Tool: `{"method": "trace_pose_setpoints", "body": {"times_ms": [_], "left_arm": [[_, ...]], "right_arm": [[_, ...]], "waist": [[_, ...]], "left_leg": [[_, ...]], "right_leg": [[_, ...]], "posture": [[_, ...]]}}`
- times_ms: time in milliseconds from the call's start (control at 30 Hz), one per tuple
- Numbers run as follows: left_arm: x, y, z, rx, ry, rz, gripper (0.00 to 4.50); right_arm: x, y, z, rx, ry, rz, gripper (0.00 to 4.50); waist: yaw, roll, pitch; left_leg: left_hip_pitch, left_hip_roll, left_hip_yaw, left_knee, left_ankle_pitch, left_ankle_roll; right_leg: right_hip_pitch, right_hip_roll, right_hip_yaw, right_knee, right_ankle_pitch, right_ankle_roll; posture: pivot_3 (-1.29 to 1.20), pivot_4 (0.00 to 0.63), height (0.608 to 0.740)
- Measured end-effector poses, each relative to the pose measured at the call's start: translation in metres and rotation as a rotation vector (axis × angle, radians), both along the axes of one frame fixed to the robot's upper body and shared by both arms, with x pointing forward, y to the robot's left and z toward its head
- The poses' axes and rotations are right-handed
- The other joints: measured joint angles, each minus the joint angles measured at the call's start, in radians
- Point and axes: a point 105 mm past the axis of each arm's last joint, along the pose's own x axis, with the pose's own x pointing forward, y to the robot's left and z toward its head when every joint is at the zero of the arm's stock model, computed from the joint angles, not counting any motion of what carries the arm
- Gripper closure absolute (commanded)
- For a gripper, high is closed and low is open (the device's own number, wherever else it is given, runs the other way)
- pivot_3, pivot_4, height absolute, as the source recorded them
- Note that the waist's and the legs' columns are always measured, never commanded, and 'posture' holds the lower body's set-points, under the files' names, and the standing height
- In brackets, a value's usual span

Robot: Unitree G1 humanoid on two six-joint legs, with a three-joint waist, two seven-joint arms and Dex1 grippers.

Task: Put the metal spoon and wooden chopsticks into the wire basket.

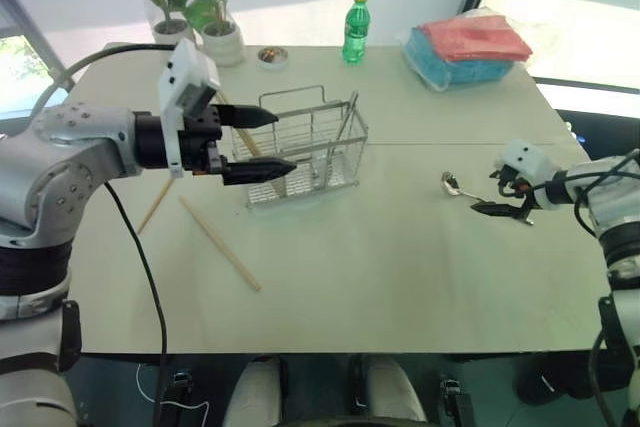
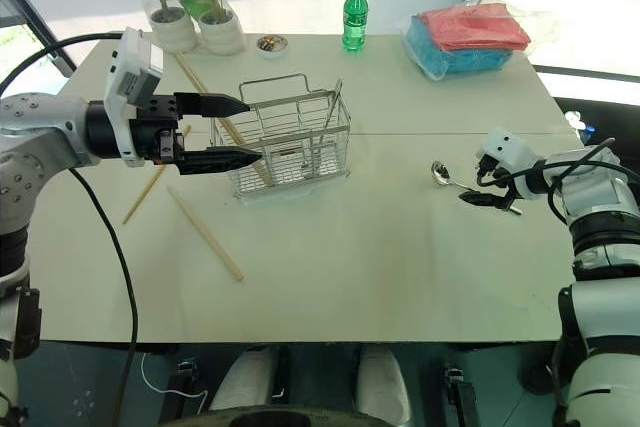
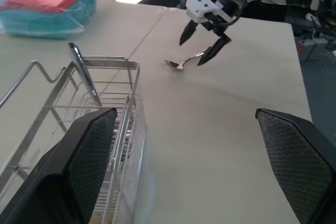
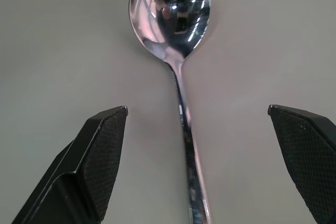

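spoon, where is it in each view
Left eye: spoon right of centre, by the right gripper.
Right eye: right of centre.
Left wrist: upper middle, beyond the basket.
Right wrist: centre, between open jaws.
Shared landmark: right gripper.

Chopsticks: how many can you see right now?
3 wooden chopsticks: one flat on the table in front of the wire basket, at; one to the basket's left, partly behind the left arm; one leaning inside the basket. More may be hidden.
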Motion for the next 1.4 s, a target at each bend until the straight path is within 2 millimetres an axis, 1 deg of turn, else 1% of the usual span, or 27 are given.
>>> {"method": "trace_pose_setpoints", "body": {"times_ms": [233,267,333,367,433,500,533,567,1000,1033,1100,1133,1167,1233,1300,1333,1400], "left_arm": [[-0.012,0.002,-0.01,0.084,0.07,-0.066,0.0],[-0.013,0.002,-0.011,0.086,0.073,-0.074,0.0],[-0.013,0.002,-0.011,0.088,0.07,-0.074,0.0],[-0.012,0.002,-0.011,0.088,0.067,-0.072,0.0],[-0.011,0.0,-0.01,0.082,0.062,-0.067,0.0],[-0.01,0.0,-0.008,0.081,0.055,-0.066,0.0],[-0.009,-0.001,-0.006,0.08,0.05,-0.064,0.0],[-0.009,-0.001,-0.005,0.079,0.047,-0.062,0.0],[-0.003,0.002,-0.003,0.062,0.048,-0.037,0.0],[-0.001,0.003,-0.002,0.06,0.04,-0.029,0.0],[0.003,0.007,-0.002,0.057,0.031,-0.003,0.0],[0.005,0.009,-0.001,0.054,0.026,0.013,0.0],[0.006,0.011,0.0,0.049,0.018,0.026,0.0],[0.008,0.013,0.001,0.041,0.007,0.047,0.0],[0.009,0.017,0.005,0.022,-0.009,0.076,0.0],[0.009,0.019,0.007,0.014,-0.016,0.088,0.0],[0.011,0.024,0.009,-0.001,-0.026,0.117,0.0]], "right_arm": [[0.0,0.003,-0.003,0.033,0.019,-0.018,0.06],[0.0,0.003,-0.003,0.038,0.02,-0.02,0.29],[0.0,0.005,-0.004,0.051,0.028,-0.019,0.88],[0.0,0.007,-0.006,0.059,0.034,-0.016,1.46],[-0.001,0.011,-0.008,0.085,0.049,-0.007,2.39],[-0.001,0.013,-0.009,0.097,0.05,-0.01,3.47],[0.0,0.015,-0.009,0.103,0.052,-0.009,4.08],[0.0,0.016,-0.01,0.107,0.052,-0.009,4.46],[-0.002,0.016,-0.01,0.126,0.039,-0.015,4.46],[-0.004,0.018,-0.01,0.134,0.021,-0.006,4.46],[-0.007,0.029,-0.008,0.188,-0.006,0.026,4.46],[-0.006,0.037,-0.003,0.239,-0.029,0.035,4.46],[-0.005,0.048,0.006,0.307,-0.065,0.043,4.46],[-0.001,0.065,0.032,0.406,-0.15,0.053,4.46],[0.001,0.071,0.063,0.47,-0.25,0.038,4.46],[0.0,0.072,0.075,0.488,-0.289,0.031,4.46],[-0.004,0.076,0.092,0.518,-0.339,0.025,4.46]], "waist": [[-0.001,0.0,0.0],[-0.002,0.0,0.0],[-0.003,-0.001,0.0],[-0.004,-0.001,-0.001],[-0.006,-0.002,-0.001],[-0.005,-0.002,-0.001],[-0.004,-0.002,-0.001],[-0.004,-0.002,-0.001],[-0.002,-0.002,-0.001],[-0.001,-0.002,-0.001],[-0.001,-0.001,-0.001],[-0.003,0.0,0.0],[-0.005,0.0,0.0],[-0.003,0.002,0.001],[0.004,0.002,0.001],[0.007,0.001,0.001],[0.012,0.001,0.001]], "left_leg": [[0.001,0.001,-0.001,0.0,0.0,0.0],[0.001,0.001,-0.001,0.0,0.0,0.0],[0.002,0.001,-0.001,0.0,0.0,0.0],[0.002,0.001,-0.001,0.0,0.0,-0.001],[0.003,0.001,-0.001,0.0,0.0,-0.001],[0.003,0.001,-0.002,0.0,0.001,-0.001],[0.003,0.001,-0.002,0.0,0.001,-0.001],[0.003,0.001,-0.002,0.0,0.001,-0.001],[0.003,0.001,-0.002,0.0,0.001,-0.001],[0.003,0.001,-0.002,0.0,0.001,-0.001],[0.003,0.001,-0.002,0.0,0.001,-0.001],[0.002,0.002,-0.002,0.0,0.001,-0.001],[0.002,0.002,-0.002,0.0,0.001,-0.001],[0.003,0.002,-0.002,0.0,0.001,-0.001],[0.003,0.002,-0.003,0.0,0.001,-0.001],[0.003,0.002,-0.004,0.0,0.001,-0.001],[0.002,0.001,-0.004,0.0,0.001,-0.001]], "right_leg": [[0.001,0.001,0.0,0.0,0.0,0.0],[0.001,0.002,0.0,0.0,0.0,0.0],[0.001,0.002,0.001,0.0,0.0,0.0],[0.001,0.003,0.002,0.001,0.0,0.0],[0.002,0.006,0.006,0.001,0.0,0.0],[0.002,0.007,0.007,0.001,0.0,0.0],[0.002,0.007,0.007,0.001,0.0,0.0],[0.002,0.007,0.007,0.001,0.0,0.0],[0.002,0.007,0.007,0.001,0.0,0.0],[0.002,0.007,0.007,0.001,0.0,0.0],[0.002,0.007,0.007,0.002,0.001,0.0],[0.0,0.007,0.008,0.003,0.001,0.0],[0.0,0.007,0.008,0.004,0.001,0.001],[-0.001,0.007,0.008,0.005,0.002,0.003],[0.0,0.007,0.008,0.005,0.002,0.003],[0.0,0.007,0.007,0.005,0.002,0.003],[0.001,0.007,0.007,0.003,0.002,0.003]], "posture": [[0.0,0.15,0.717],[0.0,0.15,0.717],[0.0,0.15,0.717],[0.0,0.15,0.717],[0.0,0.15,0.717],[0.0,0.15,0.717],[0.0,0.15,0.717],[0.0,0.15,0.717],[0.0,0.15,0.717],[0.0,0.15,0.717],[0.0,0.15,0.717],[0.0,0.15,0.717],[0.0,0.15,0.717],[0.0,0.15,0.717],[0.0,0.15,0.717],[0.0,0.15,0.717],[0.0,0.15,0.717]]}}
